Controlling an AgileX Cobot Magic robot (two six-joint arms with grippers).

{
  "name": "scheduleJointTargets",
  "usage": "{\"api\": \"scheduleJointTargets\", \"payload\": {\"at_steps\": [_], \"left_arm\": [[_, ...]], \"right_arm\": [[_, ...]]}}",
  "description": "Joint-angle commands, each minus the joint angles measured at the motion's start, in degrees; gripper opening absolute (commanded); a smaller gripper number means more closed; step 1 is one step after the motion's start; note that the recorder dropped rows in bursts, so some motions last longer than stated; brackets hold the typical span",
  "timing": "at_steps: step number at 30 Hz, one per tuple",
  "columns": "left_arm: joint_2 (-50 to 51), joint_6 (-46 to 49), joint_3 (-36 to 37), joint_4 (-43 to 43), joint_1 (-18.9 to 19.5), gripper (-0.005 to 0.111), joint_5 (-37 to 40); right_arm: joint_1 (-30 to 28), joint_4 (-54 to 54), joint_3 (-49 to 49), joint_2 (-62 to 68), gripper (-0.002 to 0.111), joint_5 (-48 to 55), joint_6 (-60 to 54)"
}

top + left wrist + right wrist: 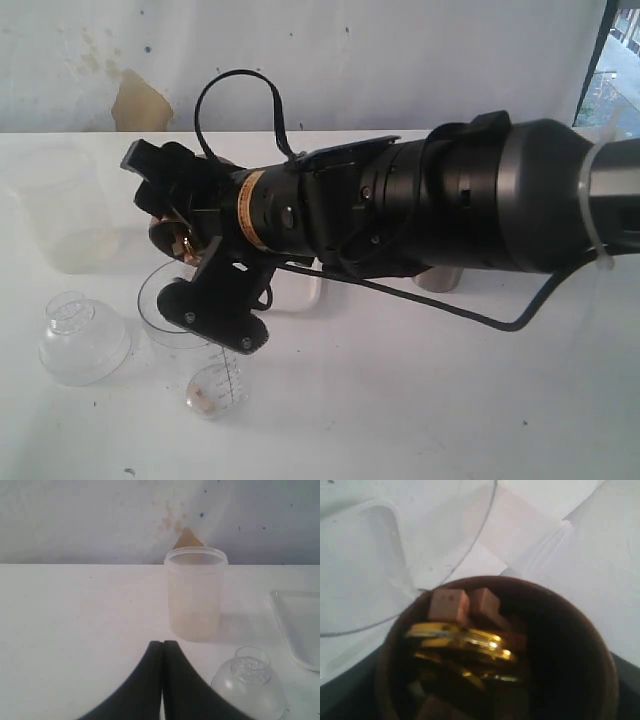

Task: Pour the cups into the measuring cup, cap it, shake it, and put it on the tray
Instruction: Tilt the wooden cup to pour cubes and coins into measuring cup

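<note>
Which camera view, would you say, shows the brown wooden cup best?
The right wrist view: the wooden cup fills the frame, brown blocks and gold discs inside. The exterior view shows only a sliver of it in the right gripper. The left wrist view does not show it.

Frosted plastic cup (194, 597) upright on white table (75, 620), clear domed lid (248, 680) near it

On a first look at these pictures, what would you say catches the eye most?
A bulky black arm sweeps across the exterior view, and its right gripper holds the brown wooden cup tilted above the clear measuring cup. In the right wrist view, shiny gold discs and small brown cubes lie inside that cup. A clear domed lid sits beside the measuring cup.
</note>
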Motion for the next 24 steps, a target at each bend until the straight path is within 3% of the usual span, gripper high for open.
{"api": "scheduleJointTargets", "payload": {"at_steps": [1,24], "left_arm": [[-0.3,0.0,0.3,0.4,-0.1,0.0,-0.4],[-0.3,0.0,0.3,0.4,-0.1,0.0,-0.4]], "right_arm": [[0.7,-2.2,-0.2,-0.7,0.0,2.3,-1.1],[4.6,-12.5,-0.2,-0.7,0.0,10.5,-2.0]]}}
